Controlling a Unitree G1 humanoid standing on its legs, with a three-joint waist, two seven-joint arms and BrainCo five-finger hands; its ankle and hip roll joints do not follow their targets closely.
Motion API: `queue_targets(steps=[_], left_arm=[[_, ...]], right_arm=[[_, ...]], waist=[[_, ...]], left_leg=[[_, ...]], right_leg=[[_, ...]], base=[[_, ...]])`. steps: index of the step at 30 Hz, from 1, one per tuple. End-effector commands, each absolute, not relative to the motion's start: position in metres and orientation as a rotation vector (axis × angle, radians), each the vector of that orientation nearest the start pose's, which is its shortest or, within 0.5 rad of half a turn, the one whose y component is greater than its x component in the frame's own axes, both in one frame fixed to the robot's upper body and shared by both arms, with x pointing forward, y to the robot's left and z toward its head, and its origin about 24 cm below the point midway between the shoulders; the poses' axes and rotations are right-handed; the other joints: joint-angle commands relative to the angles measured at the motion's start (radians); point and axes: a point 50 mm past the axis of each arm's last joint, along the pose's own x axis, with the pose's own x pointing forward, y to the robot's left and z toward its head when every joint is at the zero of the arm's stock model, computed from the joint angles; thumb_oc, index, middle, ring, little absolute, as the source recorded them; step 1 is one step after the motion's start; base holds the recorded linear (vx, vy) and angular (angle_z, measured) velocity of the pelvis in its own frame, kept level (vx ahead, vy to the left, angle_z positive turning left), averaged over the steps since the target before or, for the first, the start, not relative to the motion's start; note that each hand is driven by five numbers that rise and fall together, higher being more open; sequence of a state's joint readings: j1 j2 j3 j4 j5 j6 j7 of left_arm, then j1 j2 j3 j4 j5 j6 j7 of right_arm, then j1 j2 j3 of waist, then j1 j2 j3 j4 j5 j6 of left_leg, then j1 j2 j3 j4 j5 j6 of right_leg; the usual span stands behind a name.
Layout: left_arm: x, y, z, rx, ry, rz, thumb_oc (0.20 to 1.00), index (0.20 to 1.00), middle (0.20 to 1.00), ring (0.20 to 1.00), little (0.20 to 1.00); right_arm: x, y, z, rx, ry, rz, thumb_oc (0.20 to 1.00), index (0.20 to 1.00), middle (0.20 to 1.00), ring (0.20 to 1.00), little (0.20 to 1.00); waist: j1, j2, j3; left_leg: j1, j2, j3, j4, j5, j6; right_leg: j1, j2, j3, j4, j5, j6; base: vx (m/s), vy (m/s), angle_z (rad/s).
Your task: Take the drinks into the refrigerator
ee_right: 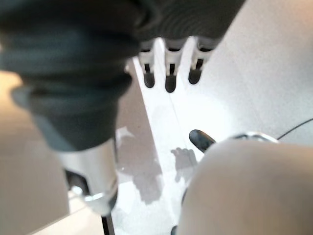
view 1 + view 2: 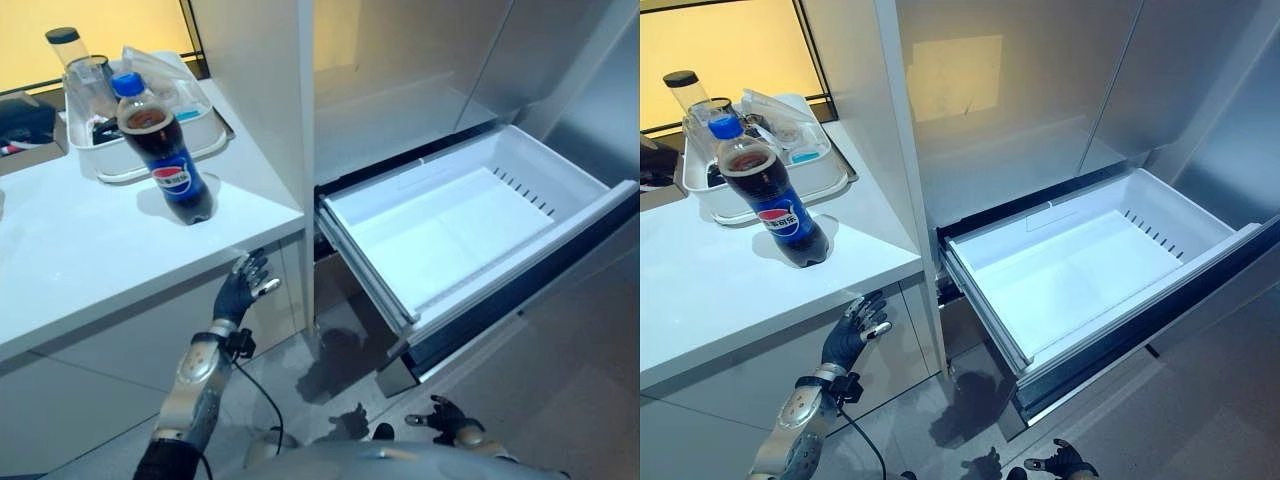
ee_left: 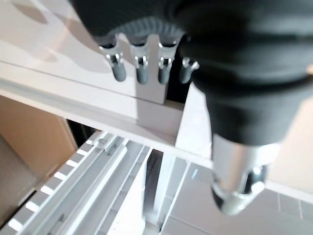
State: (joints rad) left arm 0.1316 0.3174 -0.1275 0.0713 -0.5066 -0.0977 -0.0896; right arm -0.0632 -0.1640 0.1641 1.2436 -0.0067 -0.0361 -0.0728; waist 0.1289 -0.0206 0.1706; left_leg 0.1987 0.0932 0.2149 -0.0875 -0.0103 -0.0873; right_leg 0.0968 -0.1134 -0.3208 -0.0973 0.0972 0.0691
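A full cola bottle (image 2: 160,150) stands upright on the white tabletop (image 2: 70,270), probably heavy and slick, best gripped mid-body; left robot hand (image 2: 243,288) below, fingers relaxed and empty.

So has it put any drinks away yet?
Not yet. The white refrigerator drawer is pulled open and holds nothing. The dark cola bottle with the blue cap stands on the white counter. The left hand, open, is below the counter's edge; the right hand hangs low.

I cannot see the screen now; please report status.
Both hands open, empty: left hand below counter, right hand low. Cola bottle upright on counter. Fridge drawer open, empty.
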Motion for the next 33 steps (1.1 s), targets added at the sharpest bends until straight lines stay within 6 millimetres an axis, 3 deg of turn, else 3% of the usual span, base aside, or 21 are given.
queue_targets(steps=[1, 6, 8, 13, 17, 19, 21, 22, 28, 33], left_arm=[[0.237, 0.176, 0.107, -0.232, -0.356, -0.276, 1.000, 1.000, 1.000, 1.000, 1.000], [0.234, 0.180, 0.132, -0.180, -0.468, -0.287, 1.000, 1.000, 1.000, 1.000, 1.000], [0.234, 0.178, 0.130, -0.236, -0.460, -0.283, 1.000, 1.000, 1.000, 1.000, 1.000], [0.226, 0.193, 0.154, -0.195, -0.572, -0.272, 1.000, 1.000, 1.000, 1.000, 1.000], [0.223, 0.198, 0.153, -0.137, -0.544, -0.322, 1.000, 1.000, 1.000, 1.000, 1.000], [0.224, 0.198, 0.150, 0.107, -0.476, -0.383, 1.000, 1.000, 1.000, 1.000, 1.000], [0.224, 0.195, 0.151, 0.163, -0.469, -0.415, 1.000, 1.000, 1.000, 1.000, 1.000], [0.221, 0.192, 0.158, 0.279, -0.475, -0.498, 1.000, 1.000, 1.000, 1.000, 1.000], [0.216, 0.173, 0.163, -0.003, -0.500, -0.683, 1.000, 1.000, 1.000, 1.000, 1.000], [0.216, 0.178, 0.165, -0.118, -0.517, -0.677, 1.000, 1.000, 1.000, 1.000, 1.000]], right_arm=[[0.132, -0.200, -0.158, -0.307, 1.123, 0.013, 1.000, 1.000, 1.000, 1.000, 1.000], [0.131, -0.196, -0.159, -0.300, 1.128, 0.031, 1.000, 1.000, 1.000, 1.000, 1.000], [0.132, -0.195, -0.159, -0.307, 1.127, 0.039, 1.000, 1.000, 1.000, 1.000, 1.000], [0.129, -0.198, -0.159, -0.310, 1.128, 0.034, 1.000, 1.000, 1.000, 1.000, 1.000], [0.127, -0.199, -0.160, -0.315, 1.134, 0.053, 1.000, 1.000, 1.000, 1.000, 1.000], [0.128, -0.198, -0.159, -0.320, 1.127, 0.069, 1.000, 1.000, 1.000, 1.000, 1.000], [0.128, -0.198, -0.159, -0.317, 1.126, 0.070, 1.000, 1.000, 1.000, 1.000, 1.000], [0.128, -0.197, -0.159, -0.312, 1.126, 0.078, 1.000, 1.000, 1.000, 1.000, 1.000], [0.128, -0.189, -0.161, -0.328, 1.130, 0.135, 1.000, 1.000, 1.000, 1.000, 1.000], [0.124, -0.191, -0.162, -0.332, 1.141, 0.140, 1.000, 1.000, 1.000, 1.000, 1.000]], waist=[[0.021, -0.007, -0.008], [0.023, -0.004, -0.009], [0.024, -0.004, -0.009], [0.030, -0.002, -0.007], [0.033, -0.001, -0.010], [0.030, 0.003, -0.012], [0.030, 0.003, -0.012], [0.029, 0.004, -0.014], [0.024, 0.005, -0.017], [0.024, 0.007, -0.013]], left_leg=[[-0.017, -0.037, -0.032, 0.000, -0.040, 0.011], [-0.015, -0.037, -0.032, 0.000, -0.042, 0.010], [-0.016, -0.037, -0.031, 0.000, -0.041, 0.010], [-0.018, -0.036, -0.033, 0.000, -0.040, 0.007], [-0.017, -0.038, -0.035, 0.000, -0.041, 0.006], [-0.015, -0.039, -0.035, 0.000, -0.040, 0.005], [-0.016, -0.039, -0.036, 0.000, -0.040, 0.004], [-0.016, -0.039, -0.036, 0.000, -0.039, 0.003], [-0.014, -0.039, -0.034, 0.000, -0.040, 0.003], [-0.014, -0.038, -0.033, 0.000, -0.039, 0.002]], right_leg=[[0.089, -0.056, -0.076, 0.040, -0.059, 0.066], [0.091, -0.055, -0.079, 0.040, -0.060, 0.066], [0.091, -0.055, -0.080, 0.040, -0.059, 0.066], [0.093, -0.055, -0.083, 0.038, -0.059, 0.066], [0.095, -0.054, -0.083, 0.039, -0.060, 0.065], [0.096, -0.053, -0.083, 0.040, -0.059, 0.066], [0.096, -0.053, -0.084, 0.041, -0.059, 0.066], [0.096, -0.053, -0.085, 0.042, -0.060, 0.068], [0.091, -0.054, -0.078, 0.040, -0.055, 0.069], [0.091, -0.053, -0.079, 0.041, -0.054, 0.069]], base=[[0.00, 0.000, 0.00], [0.00, 0.000, 0.00], [0.00, 0.000, 0.00], [0.00, 0.000, 0.00], [0.00, 0.000, 0.00], [0.00, 0.000, 0.00], [0.00, 0.000, 0.00], [0.00, 0.000, 0.00], [0.00, -0.003, 0.04], [-0.02, -0.006, -0.08]])
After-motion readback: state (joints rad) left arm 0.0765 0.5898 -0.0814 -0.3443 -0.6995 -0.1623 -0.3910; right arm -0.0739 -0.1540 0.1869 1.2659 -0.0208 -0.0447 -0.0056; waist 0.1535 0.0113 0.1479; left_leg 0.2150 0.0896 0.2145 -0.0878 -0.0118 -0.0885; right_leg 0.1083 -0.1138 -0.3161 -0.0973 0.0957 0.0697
